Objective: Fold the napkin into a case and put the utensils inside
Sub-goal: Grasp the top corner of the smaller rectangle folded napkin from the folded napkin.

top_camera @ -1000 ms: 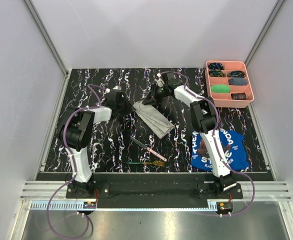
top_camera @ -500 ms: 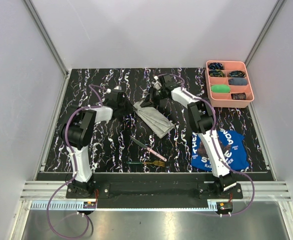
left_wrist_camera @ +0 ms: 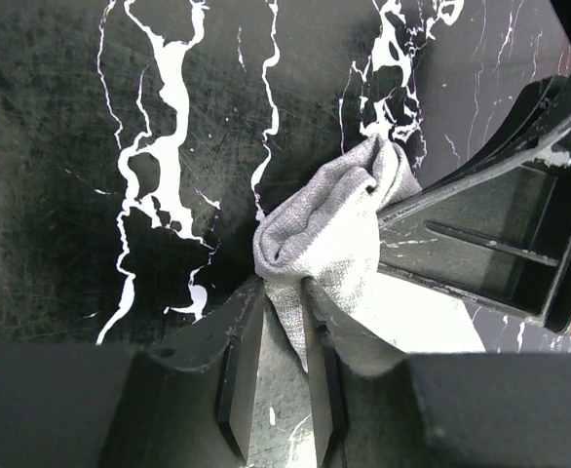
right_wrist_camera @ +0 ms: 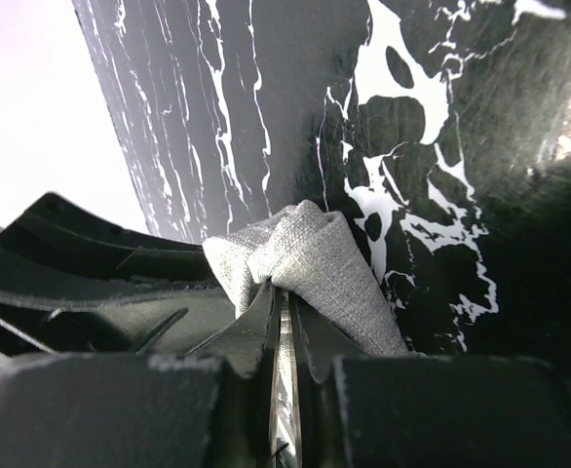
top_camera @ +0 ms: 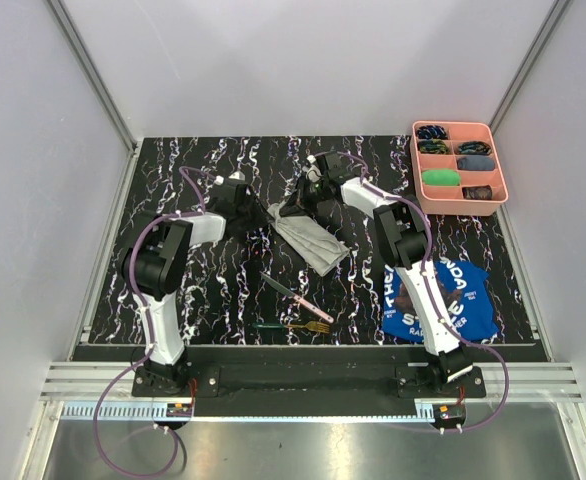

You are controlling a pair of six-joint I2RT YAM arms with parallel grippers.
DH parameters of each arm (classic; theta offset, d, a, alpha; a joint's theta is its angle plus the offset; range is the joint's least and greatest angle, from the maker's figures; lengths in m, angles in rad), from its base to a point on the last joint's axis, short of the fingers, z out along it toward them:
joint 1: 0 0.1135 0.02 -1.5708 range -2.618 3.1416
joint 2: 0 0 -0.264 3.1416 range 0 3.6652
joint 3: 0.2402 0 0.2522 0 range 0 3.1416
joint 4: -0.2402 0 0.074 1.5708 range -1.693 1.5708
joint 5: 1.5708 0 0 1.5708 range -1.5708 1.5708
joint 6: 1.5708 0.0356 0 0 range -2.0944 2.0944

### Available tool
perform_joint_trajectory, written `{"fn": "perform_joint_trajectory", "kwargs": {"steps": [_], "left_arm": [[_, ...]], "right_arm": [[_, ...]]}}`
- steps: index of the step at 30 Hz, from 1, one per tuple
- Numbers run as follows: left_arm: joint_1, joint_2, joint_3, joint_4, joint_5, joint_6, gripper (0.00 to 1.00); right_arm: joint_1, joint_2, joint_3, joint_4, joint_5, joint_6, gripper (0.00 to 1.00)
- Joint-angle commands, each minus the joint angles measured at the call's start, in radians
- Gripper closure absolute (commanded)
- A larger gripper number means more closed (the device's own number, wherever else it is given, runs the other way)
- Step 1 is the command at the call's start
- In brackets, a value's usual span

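The light grey napkin (top_camera: 310,241) lies folded into a narrow strip in the middle of the table. Both grippers meet at its far left end. My left gripper (top_camera: 260,213) is slightly open around a bunched corner of the napkin (left_wrist_camera: 329,229), with cloth between its fingertips (left_wrist_camera: 317,310). My right gripper (top_camera: 292,205) is shut on the same bunched end (right_wrist_camera: 310,258); its black finger (left_wrist_camera: 500,234) shows beside the cloth in the left wrist view. The pink-handled knife (top_camera: 295,292) and the green-handled fork (top_camera: 298,326) lie loose on the table, nearer than the napkin.
A pink compartment tray (top_camera: 460,166) with small items stands at the far right. A blue printed cloth (top_camera: 438,300) lies at the near right under the right arm. Grey walls close in the back and both sides.
My right gripper has moved left and a little nearer, closer to the left gripper, with the napkin's end. The left gripper has barely moved. Knife and fork have not moved.
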Motion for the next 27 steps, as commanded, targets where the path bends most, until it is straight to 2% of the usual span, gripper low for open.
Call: {"fn": "perform_joint_trajectory", "kwargs": {"steps": [1,6,9,19,21,27], "left_arm": [[-0.015,-0.110,-0.017,0.041,0.008,0.068,0.71],[-0.011,-0.124,0.050,-0.023,0.007,0.114,0.70],[-0.025,-0.075,0.119,-0.087,0.027,0.137,0.62],[-0.114,-0.022,0.234,-0.260,-0.253,0.260,0.67],[-0.130,0.011,0.291,-0.339,-0.284,0.279,0.67],[-0.153,0.031,0.312,-0.359,-0.374,0.292,0.69]], "right_arm": [[0.026,-0.019,-0.004,0.040,-0.040,0.054,0.91],[0.007,-0.033,-0.042,0.061,-0.044,0.071,0.91],[0.006,-0.041,-0.061,0.083,-0.046,0.083,0.91],[0.006,-0.050,-0.090,0.109,-0.058,0.096,0.92],[0.006,-0.052,-0.096,0.112,-0.056,0.093,0.92],[0.006,-0.052,-0.096,0.116,-0.061,0.094,0.92]]}}
